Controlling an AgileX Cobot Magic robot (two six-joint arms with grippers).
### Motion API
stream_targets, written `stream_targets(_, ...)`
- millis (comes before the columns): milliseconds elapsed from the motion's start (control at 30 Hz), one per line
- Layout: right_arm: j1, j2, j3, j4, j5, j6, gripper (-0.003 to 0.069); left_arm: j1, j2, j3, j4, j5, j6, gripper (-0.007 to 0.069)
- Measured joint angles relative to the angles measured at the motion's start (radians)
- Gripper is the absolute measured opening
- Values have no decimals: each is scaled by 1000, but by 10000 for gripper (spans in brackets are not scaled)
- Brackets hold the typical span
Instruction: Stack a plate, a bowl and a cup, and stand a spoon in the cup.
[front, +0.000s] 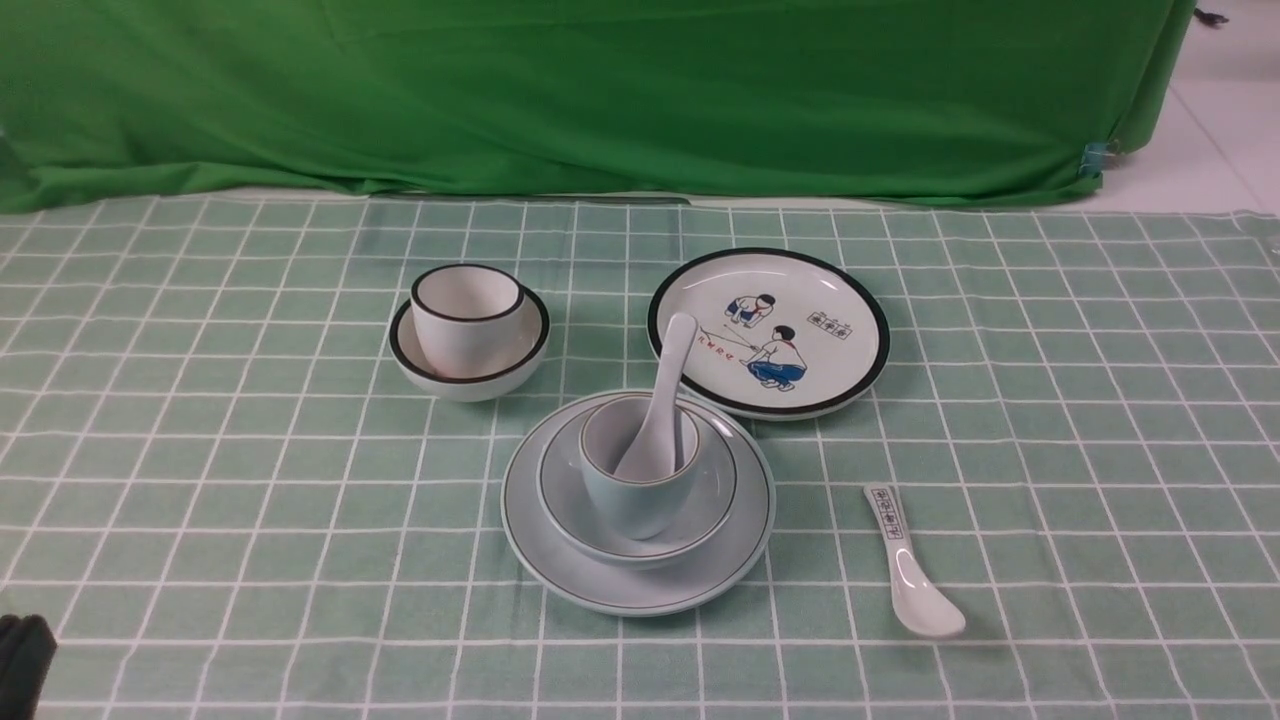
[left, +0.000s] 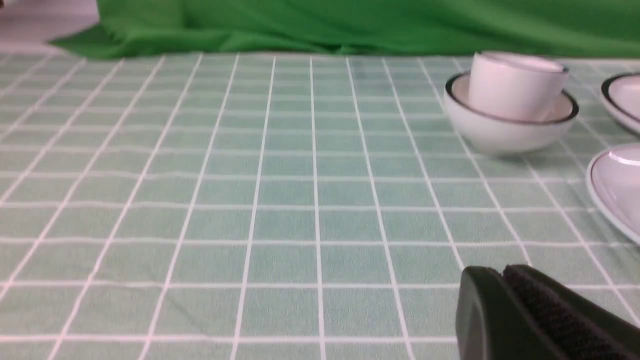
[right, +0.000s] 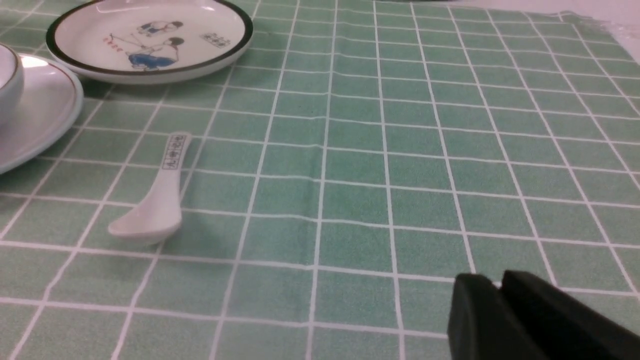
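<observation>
Both hands are seen only low at the near edge, well apart from the crockery: the left hand (left: 500, 280) is shown clenched on nothing in its wrist view, and the right hand (right: 497, 287) is shown with its dark jaws nearly together and nothing between them, though whether a gap remains cannot be told. At the middle of the green checked cloth on the desk (front: 200, 520), the plain pale bluish-white round plate (front: 560, 560) is seen carrying the pale bluish-white round bowl (front: 715, 495), in which the small pale handleless cup (front: 625, 500) is set; the plain white ceramic soup spoon (front: 668, 385) is stood in the cup, its handle leaned up and away. The stack is judged complete. All four pieces are judged stiff, glazed, slippery and breakable; the spoon would best be taken by its handle, the cup across its rim wall. A black-rimmed white bowl (front: 470, 375) holding a black-rimmed cup (front: 465, 315), a cartoon plate (front: 830, 300) and a printed-handle spoon (front: 910, 565) are left aside.
</observation>
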Motion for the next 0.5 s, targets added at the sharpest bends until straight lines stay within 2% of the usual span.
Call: stream_targets(500,0,0,0,0,0,0,149,2,0,0,0,3,-1,17)
